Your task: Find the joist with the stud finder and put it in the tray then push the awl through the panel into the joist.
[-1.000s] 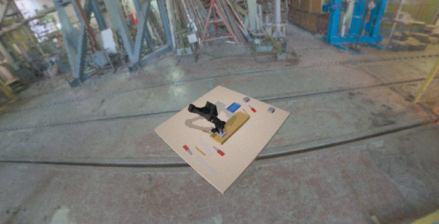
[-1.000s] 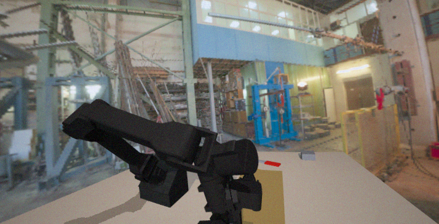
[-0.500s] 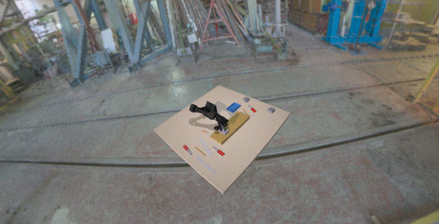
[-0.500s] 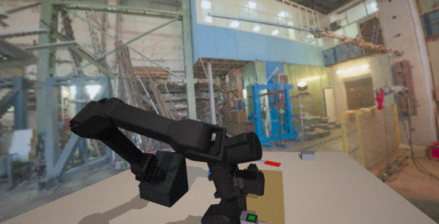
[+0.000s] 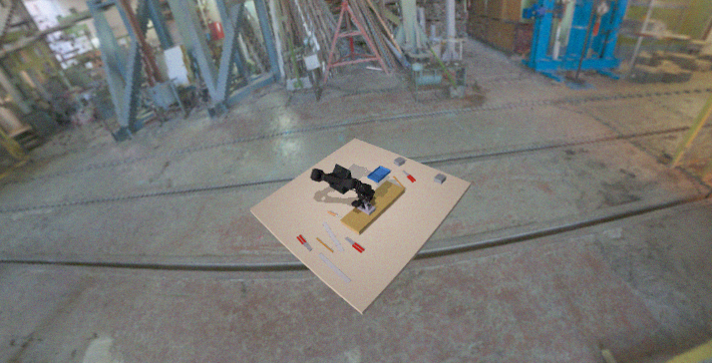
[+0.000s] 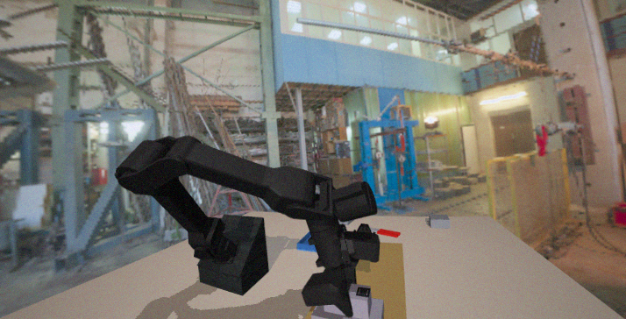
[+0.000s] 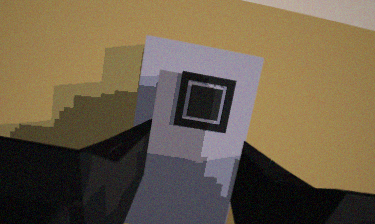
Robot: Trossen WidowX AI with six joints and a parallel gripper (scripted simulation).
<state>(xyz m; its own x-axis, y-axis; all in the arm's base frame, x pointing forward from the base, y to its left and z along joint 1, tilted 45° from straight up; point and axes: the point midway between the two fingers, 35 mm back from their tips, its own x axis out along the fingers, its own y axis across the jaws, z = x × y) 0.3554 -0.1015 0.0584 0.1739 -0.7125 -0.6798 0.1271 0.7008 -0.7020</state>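
Note:
My gripper is shut on the stud finder, a pale grey block with a dark square window on top. It rests on the mustard floor panel, near the panel's middle. The blue tray lies left of the panel's far end. An awl with a red handle lies beside the tray. The joist is hidden.
The beige board also carries two small grey blocks, two more red-handled tools, grey strips and thin orange sticks. The arm's base stands left of the panel.

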